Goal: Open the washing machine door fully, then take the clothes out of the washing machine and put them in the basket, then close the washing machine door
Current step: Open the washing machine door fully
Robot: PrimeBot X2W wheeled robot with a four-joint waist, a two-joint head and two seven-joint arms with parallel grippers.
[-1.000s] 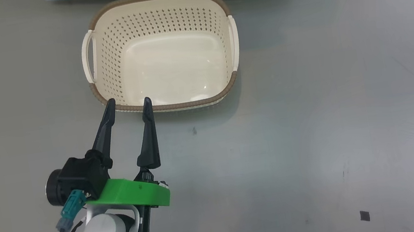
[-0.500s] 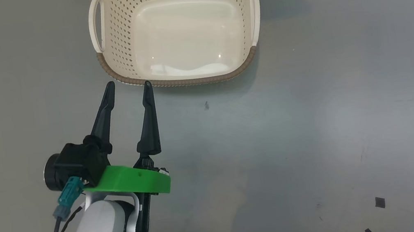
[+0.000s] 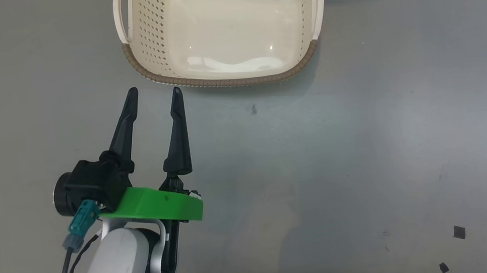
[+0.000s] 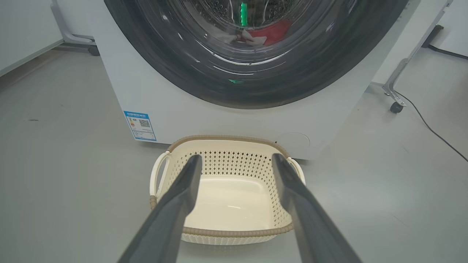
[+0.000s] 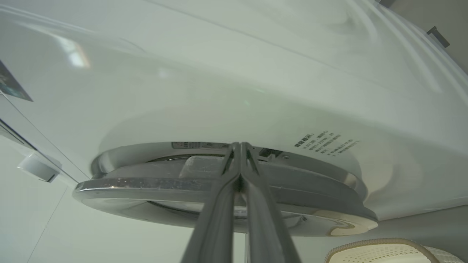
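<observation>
One empty basket (image 3: 225,82) sits on the floor (image 3: 372,145) before one washing machine (image 4: 175,113); clothes (image 4: 268,33) lie inside behind its door (image 4: 175,69). Left claw (image 3: 154,91): apart, near the basket. Right claw (image 5: 239,145): together, at the door edge.

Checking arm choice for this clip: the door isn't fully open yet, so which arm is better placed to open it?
Right, probably. The right gripper, shut, has its tips at the rim of the washing machine door; the left gripper hangs open over the floor by the basket.
</observation>
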